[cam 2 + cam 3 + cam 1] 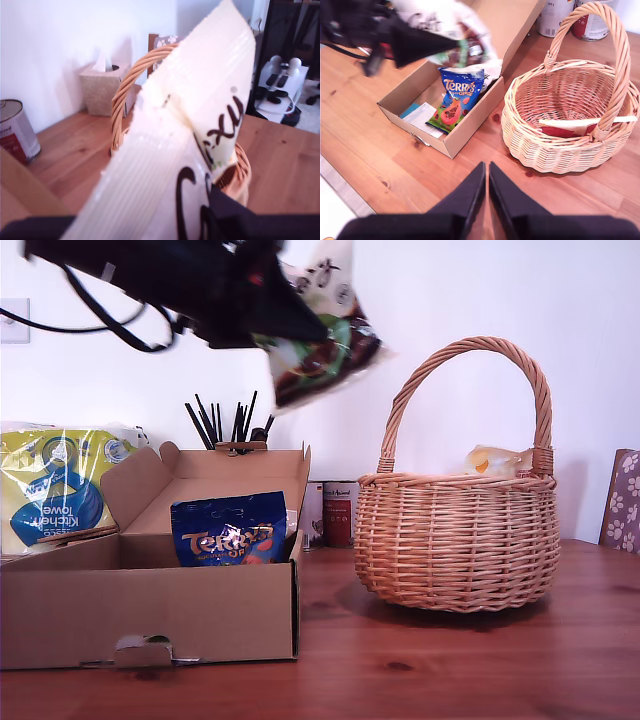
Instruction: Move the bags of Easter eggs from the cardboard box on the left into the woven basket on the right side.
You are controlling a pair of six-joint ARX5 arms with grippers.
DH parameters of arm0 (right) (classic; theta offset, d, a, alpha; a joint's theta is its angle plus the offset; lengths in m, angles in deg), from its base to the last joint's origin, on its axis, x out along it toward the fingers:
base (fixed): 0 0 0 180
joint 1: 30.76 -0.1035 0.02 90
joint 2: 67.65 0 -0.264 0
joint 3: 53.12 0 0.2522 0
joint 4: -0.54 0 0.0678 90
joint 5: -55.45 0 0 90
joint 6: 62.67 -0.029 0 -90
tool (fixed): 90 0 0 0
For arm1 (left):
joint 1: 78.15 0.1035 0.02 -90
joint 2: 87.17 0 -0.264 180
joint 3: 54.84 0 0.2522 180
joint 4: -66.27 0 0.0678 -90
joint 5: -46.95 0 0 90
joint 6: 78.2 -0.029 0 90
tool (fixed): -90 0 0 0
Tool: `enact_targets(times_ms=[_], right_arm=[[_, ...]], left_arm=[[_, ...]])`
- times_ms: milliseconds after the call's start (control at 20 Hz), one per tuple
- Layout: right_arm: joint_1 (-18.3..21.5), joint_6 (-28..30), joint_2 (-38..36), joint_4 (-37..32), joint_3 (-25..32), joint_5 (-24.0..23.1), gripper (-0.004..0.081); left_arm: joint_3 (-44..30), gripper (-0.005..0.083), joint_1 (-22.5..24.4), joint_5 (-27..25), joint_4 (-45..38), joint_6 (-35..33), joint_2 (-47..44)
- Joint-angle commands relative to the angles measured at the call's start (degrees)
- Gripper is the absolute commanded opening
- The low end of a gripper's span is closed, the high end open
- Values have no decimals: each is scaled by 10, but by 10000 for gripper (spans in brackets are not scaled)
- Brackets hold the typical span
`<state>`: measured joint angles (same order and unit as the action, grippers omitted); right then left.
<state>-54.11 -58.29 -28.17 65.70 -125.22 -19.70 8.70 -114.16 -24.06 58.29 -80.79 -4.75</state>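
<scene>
My first gripper (283, 318) hangs high above the cardboard box (150, 610), shut on a white bag of Easter eggs (322, 332) with dark script lettering (190, 145). The bag dangles between the box and the woven basket (455, 540). A dark blue bag with orange lettering (230, 530) stands in the box. A yellow-orange bag (495, 462) rests in the basket (555, 145). My second gripper (486, 167) is shut on nothing, high over the table in front of the box and the basket.
A yellow and blue kitchen towel pack (55, 485) stands behind the box at the exterior view's left. Tins (338, 512) sit behind, between the box and the basket, and black sticks (225, 425) rise behind the box. A tissue box (102, 87) stands by the wall.
</scene>
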Motion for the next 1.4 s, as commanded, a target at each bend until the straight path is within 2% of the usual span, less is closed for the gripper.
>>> enact_targets(times_ms=[0,250,400,550,750,1050,1100,1200,1250,1350], right_arm=[[-2,0,-4,-1,3,0,-12],[-3,0,-4,-1,3,0,-12],[-3,0,-4,-4,3,0,-12],[-3,0,-4,-10,3,0,-12],[-3,0,-4,-10,3,0,-12],[-3,0,-4,-9,3,0,-12],[-3,0,-4,-9,3,0,-12],[-3,0,-4,-8,3,0,-12],[-3,0,-4,-8,3,0,-12],[-3,0,-3,-9,3,0,-12]], left_arm=[[21,62,-12,-10,-33,12,42],[132,62,-42,-41,-37,11,168],[203,63,-47,-50,1,11,235],[256,125,-50,-51,29,11,287],[289,134,-66,-57,49,11,325],[291,137,-88,-79,83,11,335],[291,177,-88,-85,85,11,335],[291,343,-88,-112,86,11,335],[292,398,-88,-120,85,11,334],[301,408,-88,-120,101,11,326]])
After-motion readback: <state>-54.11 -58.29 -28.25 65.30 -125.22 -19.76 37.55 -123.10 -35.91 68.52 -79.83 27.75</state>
